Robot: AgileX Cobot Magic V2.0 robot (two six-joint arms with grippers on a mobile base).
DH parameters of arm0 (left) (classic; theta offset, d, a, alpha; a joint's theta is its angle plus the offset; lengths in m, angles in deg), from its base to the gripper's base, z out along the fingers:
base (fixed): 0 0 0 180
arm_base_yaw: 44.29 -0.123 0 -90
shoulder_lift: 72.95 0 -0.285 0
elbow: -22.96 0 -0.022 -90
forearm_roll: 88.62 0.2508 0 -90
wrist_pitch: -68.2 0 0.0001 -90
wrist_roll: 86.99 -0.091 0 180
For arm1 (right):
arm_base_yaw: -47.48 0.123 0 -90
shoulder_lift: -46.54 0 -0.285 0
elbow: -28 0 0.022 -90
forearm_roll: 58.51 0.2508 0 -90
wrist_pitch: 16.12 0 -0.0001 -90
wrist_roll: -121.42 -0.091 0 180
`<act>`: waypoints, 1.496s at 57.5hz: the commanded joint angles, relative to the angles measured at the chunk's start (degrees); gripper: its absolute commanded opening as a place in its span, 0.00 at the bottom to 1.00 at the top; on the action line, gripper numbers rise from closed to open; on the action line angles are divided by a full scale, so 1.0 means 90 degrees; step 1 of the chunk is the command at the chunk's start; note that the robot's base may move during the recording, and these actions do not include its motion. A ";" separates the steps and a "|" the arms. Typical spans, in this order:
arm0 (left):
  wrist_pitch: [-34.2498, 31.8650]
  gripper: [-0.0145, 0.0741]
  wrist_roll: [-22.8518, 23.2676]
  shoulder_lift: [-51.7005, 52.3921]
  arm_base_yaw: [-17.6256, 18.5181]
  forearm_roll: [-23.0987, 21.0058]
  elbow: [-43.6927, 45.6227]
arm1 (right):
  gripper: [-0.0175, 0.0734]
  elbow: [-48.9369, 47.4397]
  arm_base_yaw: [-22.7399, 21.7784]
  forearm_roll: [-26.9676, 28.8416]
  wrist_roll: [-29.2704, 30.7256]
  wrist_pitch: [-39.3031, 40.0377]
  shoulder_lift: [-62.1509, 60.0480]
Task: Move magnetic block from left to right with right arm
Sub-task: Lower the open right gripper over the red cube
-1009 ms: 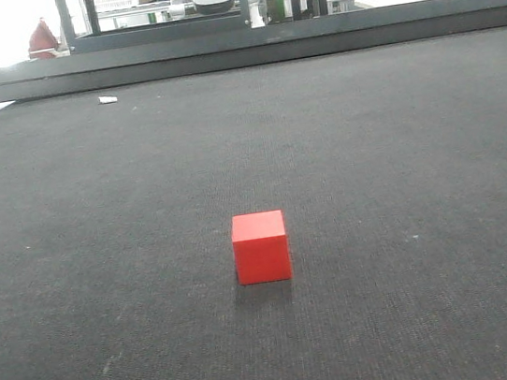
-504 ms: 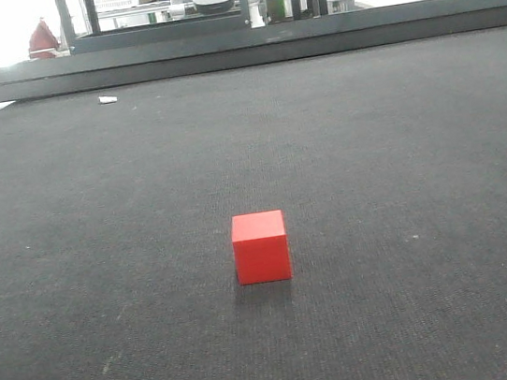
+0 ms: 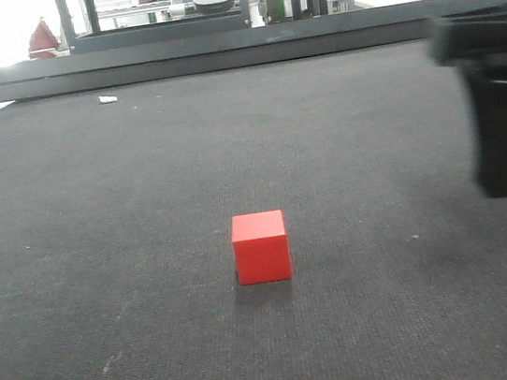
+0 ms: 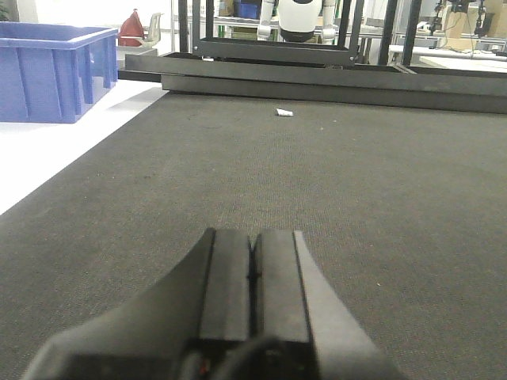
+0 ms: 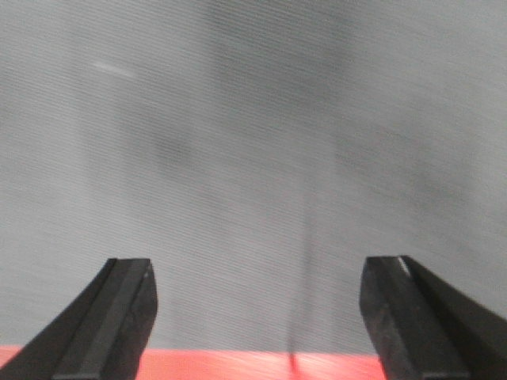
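The magnetic block (image 3: 261, 247), a small bright-red cube, sits alone on the dark mat (image 3: 140, 187) near the front centre of the front view. My right gripper (image 3: 500, 182) hangs blurred at the right edge, above the mat and well to the right of the cube. In the right wrist view the right gripper (image 5: 257, 273) is open, with blurred mat between its fingers. The cube is at the bottom edge of that view. My left gripper (image 4: 253, 237) is shut and empty, low over the mat.
A blue bin (image 4: 47, 71) stands off the mat at the far left. A small white scrap (image 3: 108, 99) lies near the mat's back edge. Black frame rails (image 3: 233, 46) run along the back. A red strip (image 5: 253, 366) crosses the bottom of the right wrist view.
The right gripper has come into the front view at the right edge, blurred by motion. The red cube has not moved.
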 commanded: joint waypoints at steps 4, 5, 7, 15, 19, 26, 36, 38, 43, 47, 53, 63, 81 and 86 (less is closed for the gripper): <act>-0.0528 0.02 0.0048 0.0081 0.0003 -0.0017 -0.0051 | 0.88 -0.0855 0.0403 0.0010 -0.0338 -0.0029 0.0343; -0.0528 0.02 0.0048 0.0081 0.0003 -0.0017 -0.0051 | 0.88 -0.0923 0.0443 0.0010 -0.0358 -0.0029 0.0395; -0.0528 0.02 0.0048 0.0081 0.0003 -0.0017 -0.0051 | 0.88 -0.1052 0.0534 0.0010 -0.0406 -0.0034 0.0501; -0.0528 0.02 0.0048 0.0081 0.0003 -0.0017 -0.0051 | 0.88 -0.1702 0.0852 0.0010 -0.0556 -0.0089 0.1052; -0.0528 0.02 0.0048 0.0081 0.0003 -0.0017 -0.0051 | 0.88 -0.2075 0.1004 0.0022 -0.0557 -0.0194 0.1313; -0.0528 0.02 0.0048 0.0081 0.0003 -0.0017 -0.0051 | 0.88 -0.2689 0.1254 0.0088 -0.0557 -0.0378 0.1829; -0.0528 0.02 0.0048 0.0081 0.0003 -0.0017 -0.0051 | 0.88 -0.3350 0.1514 0.0187 -0.0557 -0.0479 0.2415; -0.0528 0.02 0.0048 0.0081 0.0003 -0.0017 -0.0051 | 0.88 -0.3435 0.1548 0.0194 -0.0562 -0.0472 0.2497; -0.0528 0.02 0.0048 0.0081 0.0003 -0.0017 -0.0051 | 0.88 -0.3635 0.1622 0.0225 -0.0562 -0.0472 0.2728; -0.0528 0.02 0.0048 0.0081 0.0003 -0.0017 -0.0051 | 0.88 -0.3783 0.1666 0.0225 -0.0577 -0.0479 0.2890; -0.0528 0.02 0.0048 0.0081 0.0003 -0.0017 -0.0051 | 0.88 -0.3895 0.1691 0.0225 -0.0688 -0.0471 0.3096; -0.0528 0.02 0.0048 0.0081 0.0003 -0.0017 -0.0051 | 0.88 -0.3912 0.1711 0.0225 -0.0899 -0.0442 0.3361; -0.0528 0.02 0.0048 0.0081 0.0003 -0.0017 -0.0051 | 0.88 -0.3902 0.1711 0.0225 -0.1058 -0.0418 0.3492; -0.0528 0.02 0.0048 0.0081 0.0003 -0.0017 -0.0051 | 0.87 -0.3902 0.1711 0.0225 -0.1058 -0.0418 0.3500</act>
